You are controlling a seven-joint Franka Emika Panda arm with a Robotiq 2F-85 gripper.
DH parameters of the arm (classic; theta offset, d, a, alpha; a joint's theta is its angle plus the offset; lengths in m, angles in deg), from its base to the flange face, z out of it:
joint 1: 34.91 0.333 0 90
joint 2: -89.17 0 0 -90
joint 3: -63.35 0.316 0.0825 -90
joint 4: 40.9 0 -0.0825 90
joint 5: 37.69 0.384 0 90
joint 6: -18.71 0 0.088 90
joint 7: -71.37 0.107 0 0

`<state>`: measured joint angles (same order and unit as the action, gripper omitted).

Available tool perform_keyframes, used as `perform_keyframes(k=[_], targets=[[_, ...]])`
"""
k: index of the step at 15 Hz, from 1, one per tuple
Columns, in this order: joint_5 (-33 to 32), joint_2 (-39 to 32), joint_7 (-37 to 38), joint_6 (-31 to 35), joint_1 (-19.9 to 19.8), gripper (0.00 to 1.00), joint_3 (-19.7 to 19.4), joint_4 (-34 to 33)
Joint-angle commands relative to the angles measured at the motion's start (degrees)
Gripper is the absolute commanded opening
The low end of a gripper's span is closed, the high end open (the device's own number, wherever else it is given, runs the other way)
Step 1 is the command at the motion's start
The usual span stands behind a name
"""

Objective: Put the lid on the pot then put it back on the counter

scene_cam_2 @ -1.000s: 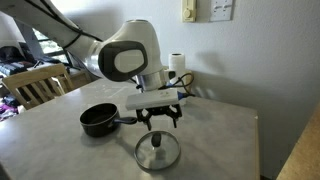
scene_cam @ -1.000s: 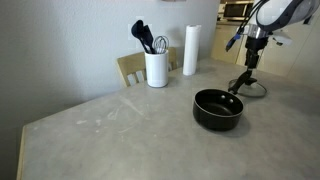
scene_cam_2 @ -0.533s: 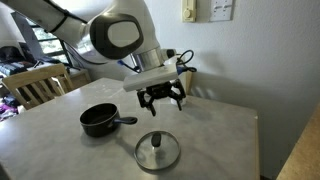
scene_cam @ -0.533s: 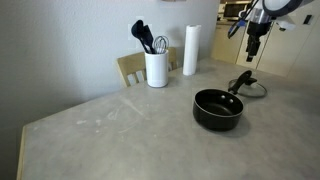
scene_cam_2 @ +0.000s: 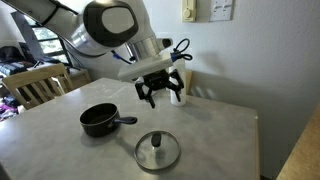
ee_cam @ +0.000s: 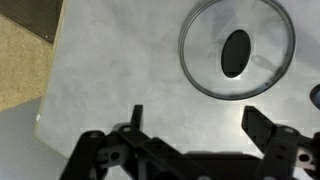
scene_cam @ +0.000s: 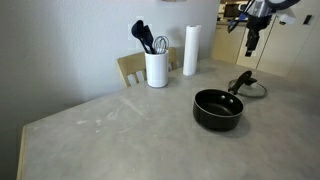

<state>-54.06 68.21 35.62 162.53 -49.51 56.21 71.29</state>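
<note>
a wooden chair stands at the far left, off the edge of the counter, in an exterior view. next comes the pot, upright on the stone, uncovered, its handle pointing right. further right and nearer the camera the lid lies flat on the counter, knob up, apart from the pot. above and behind the lid hangs the gripper, pointing down, its jaws spread wide with nothing between them, clear of lid and pot alike. in an exterior view a white utensil holder and a paper towel roll stand by the wall. in the wrist view bare counter fills the left, the two fingers stand far apart along the bottom, and the lid sits upper right, dark knob at its centre.
</note>
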Motion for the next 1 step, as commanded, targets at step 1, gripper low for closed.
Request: perform_keyframes(k=[1], targets=[[0.0,0.0,0.0,-0.1,0.1,1.00,-0.1,-0.1]])
